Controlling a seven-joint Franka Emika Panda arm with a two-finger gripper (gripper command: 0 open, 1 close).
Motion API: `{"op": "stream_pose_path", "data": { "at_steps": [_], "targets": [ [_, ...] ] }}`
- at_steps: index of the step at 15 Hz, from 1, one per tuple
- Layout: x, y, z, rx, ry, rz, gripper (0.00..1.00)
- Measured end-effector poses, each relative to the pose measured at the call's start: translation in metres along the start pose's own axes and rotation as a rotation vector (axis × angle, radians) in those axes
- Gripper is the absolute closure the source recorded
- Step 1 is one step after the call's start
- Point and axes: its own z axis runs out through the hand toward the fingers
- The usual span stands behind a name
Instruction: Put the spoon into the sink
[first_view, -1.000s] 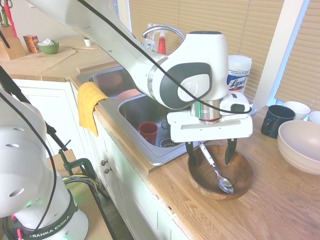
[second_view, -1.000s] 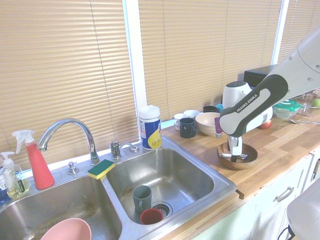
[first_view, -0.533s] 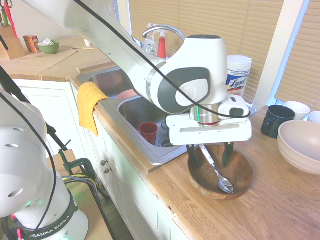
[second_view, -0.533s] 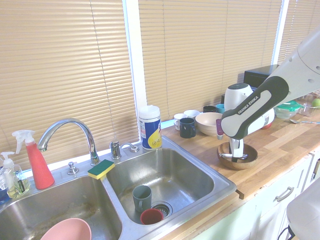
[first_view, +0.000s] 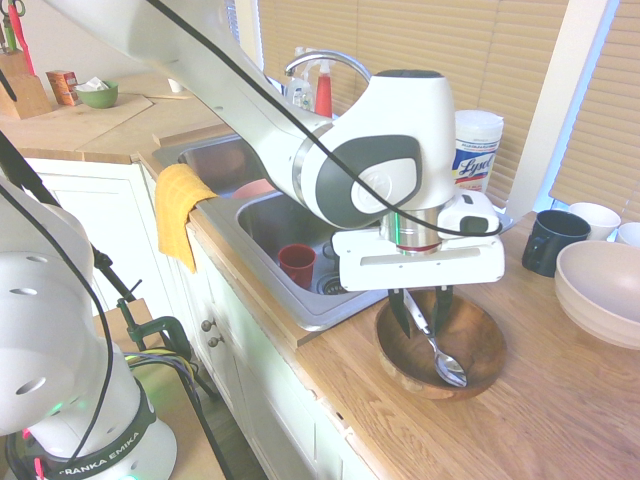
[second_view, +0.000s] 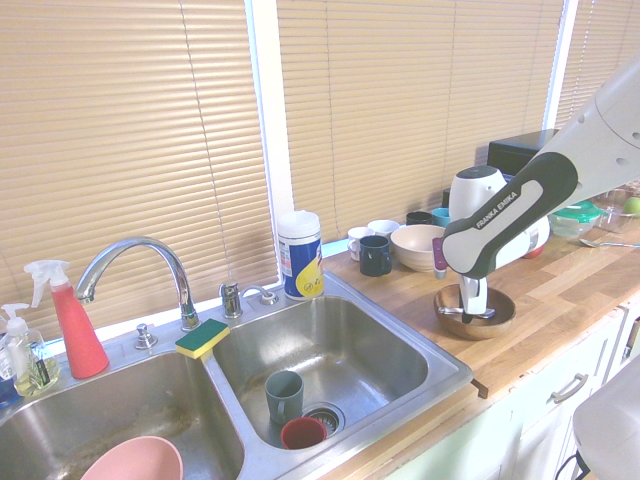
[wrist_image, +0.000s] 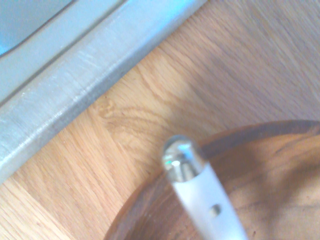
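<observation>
Sink (first_view: 300, 305) — stainless steel double basin with a curved chrome faucet (first_view: 325, 62); a yellow cloth (first_view: 178, 215) hangs over its front rim, and a red cup (first_view: 297, 264) stands in the near basin by the drain.

Gripper (first_view: 421, 312) — pointing steeply down into the wooden bowl (first_view: 440, 345), which sits on the wood counter (first_view: 560, 400) just beside the sink's rim. Fingers (first_view: 400, 310) still over half open and closing, one on each side of the spoon's handle; they do not yet grip it.

Spoon (first_view: 432, 345) — lying in the wooden bowl, long axis slanted: handle end raised toward the sink-side rim and between the fingers, oval bowl low on the bowl's floor, pointing away from the sink. In the wrist view the rounded handle tip (wrist_image: 181, 156) stands above the bowl's rim.

Beige bowl (first_view: 600, 290) — on the counter, well apart.
</observation>
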Motion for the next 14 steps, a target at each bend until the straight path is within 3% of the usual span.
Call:
{"op": "stream_pose_path", "data": {
  "at_steps": [14],
  "targets": [
    [0.001,0.011,-0.026,0.033,0.046,0.070,1.00]
  ]
}}
